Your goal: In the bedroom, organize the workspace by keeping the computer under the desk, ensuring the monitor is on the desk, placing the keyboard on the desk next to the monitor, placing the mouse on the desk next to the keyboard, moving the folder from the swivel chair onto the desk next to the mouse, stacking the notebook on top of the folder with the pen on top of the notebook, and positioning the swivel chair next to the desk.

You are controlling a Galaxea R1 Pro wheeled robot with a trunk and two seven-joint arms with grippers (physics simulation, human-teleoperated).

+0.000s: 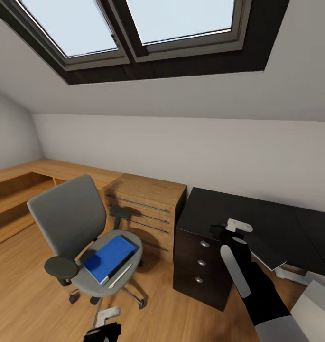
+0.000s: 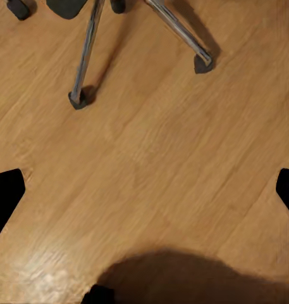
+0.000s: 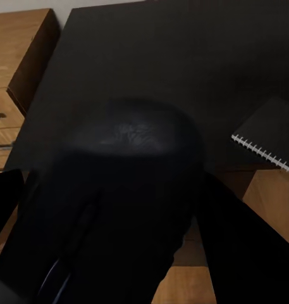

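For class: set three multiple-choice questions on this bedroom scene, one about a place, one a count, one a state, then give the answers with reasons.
1. Where does the flat bright-blue folder lie?
A on the grey swivel chair
B on the floor
C on a bed

2. How many drawers has the black drawer unit under the glossy black desk?
A two
B three
C five

3. The right end effector is:
A open, empty
B shut on a dark oval mouse
C shut on a pen

Answers:
1 A, it rests on the chair's seat.
2 B, three round knobs sit one above another.
3 B, the right wrist view shows the mouse between its fingers.
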